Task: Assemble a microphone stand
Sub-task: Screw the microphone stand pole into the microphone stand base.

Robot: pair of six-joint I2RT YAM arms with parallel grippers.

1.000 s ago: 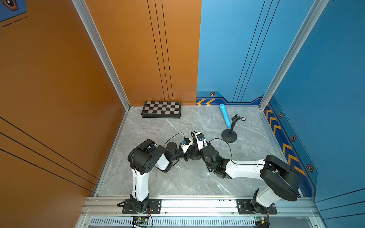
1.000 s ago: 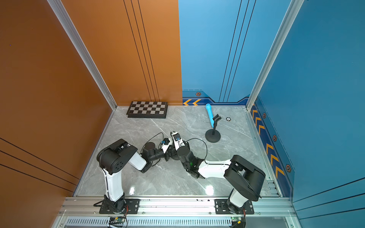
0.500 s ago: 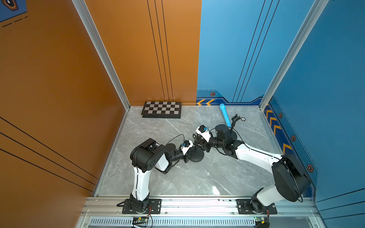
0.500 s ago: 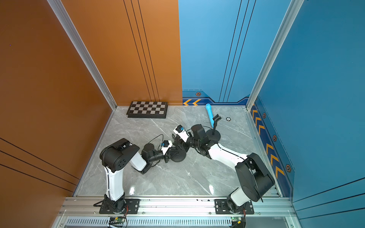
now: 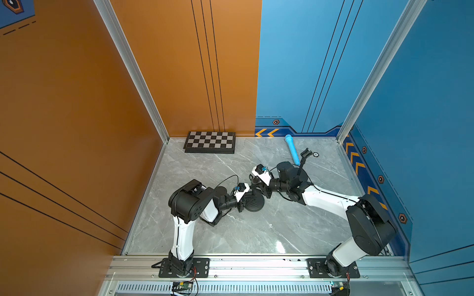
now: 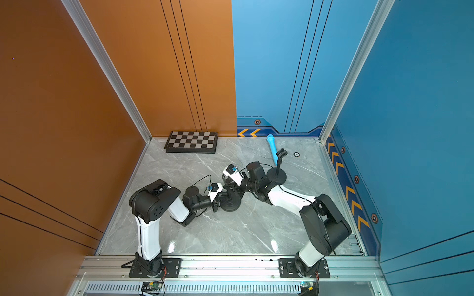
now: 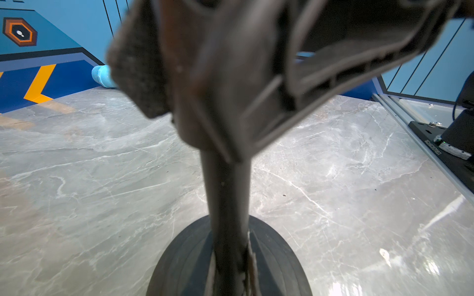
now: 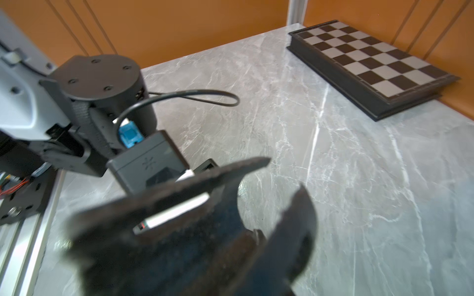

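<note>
My R hand (image 8: 284,173) has its fingers either side of the upper part of the thin black metal pole (image 7: 225,200). In the L wrist view they press against it, so it's clenched on the pole. The pole rises upright from the centre of the round black ribbed base (image 7: 278,261), which sits on the grey marble worktop (image 5: 230,230) abt midway btwn my two arms.

My L hand (image 5: 250,197) is low, right at the foot of the pole, just over the base. The pole runs v. close past its cam and is blurred, so I can't tell if this hand is grasping or has let go.

Toward back R, the 2nd stand (image 6: 277,175), black w/ a clip on top, is upright, its foot partly behind my R forearm. The light-blue cylindrical mic (image 5: 292,148) lies flat just beside it, head toward the blue back wall. A small ring-like bit (image 5: 315,154) lies near the clip, too small to ID. The black-and-grey chessboard (image 5: 210,142) lies flat at back L by the orange wall, well apart from the rest.
</note>
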